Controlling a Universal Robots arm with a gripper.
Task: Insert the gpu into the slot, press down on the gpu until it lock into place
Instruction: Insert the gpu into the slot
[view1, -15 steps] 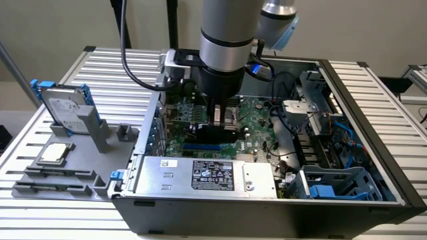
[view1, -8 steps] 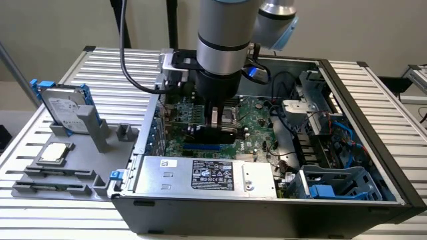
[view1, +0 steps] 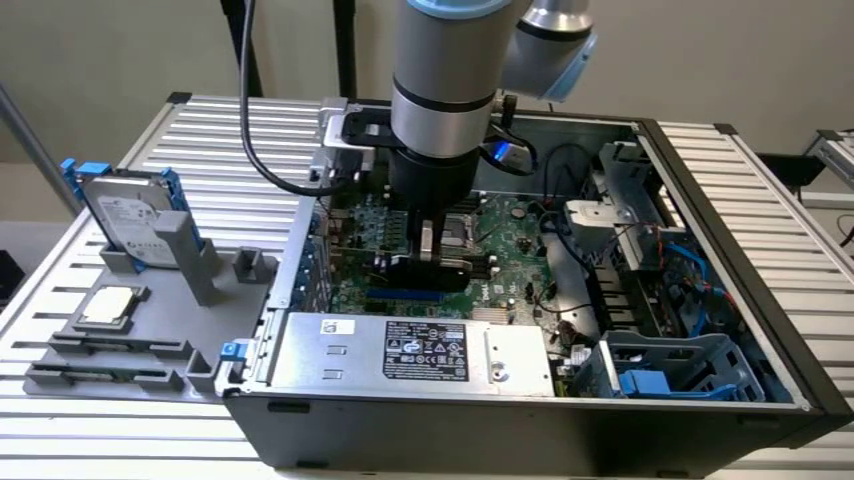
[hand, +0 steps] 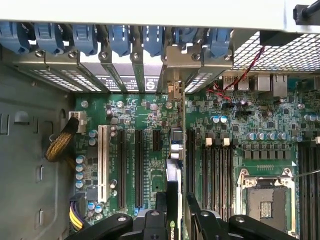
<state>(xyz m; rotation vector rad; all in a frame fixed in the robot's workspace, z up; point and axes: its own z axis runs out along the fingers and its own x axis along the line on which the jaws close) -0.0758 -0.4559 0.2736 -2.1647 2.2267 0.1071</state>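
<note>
- Pincer (hand: 176, 204): jaws clamped on the gpu (hand: 173, 167), which stands on edge between them.
- Gpu long axis: parallel to the blue slot (view1: 411, 296) just under the pincer; its silver bracket end points at the back panel (hand: 115, 80).
- Gpu appearance: thin, dark card seen edge-on.

the exterior view stands off the arm (view1: 447, 80), above the open computer case (view1: 534, 432), looking down at a slant, far enough back to take in the slatted table (view1: 200, 130). the wrist view rides the arm, close over the motherboard (hand: 250, 125), facing straight down. both share the motherboard, cpu socket (hand: 265, 200) and the gripper (hand: 176, 202) clamped on the gpu (hand: 172, 224).
</note>
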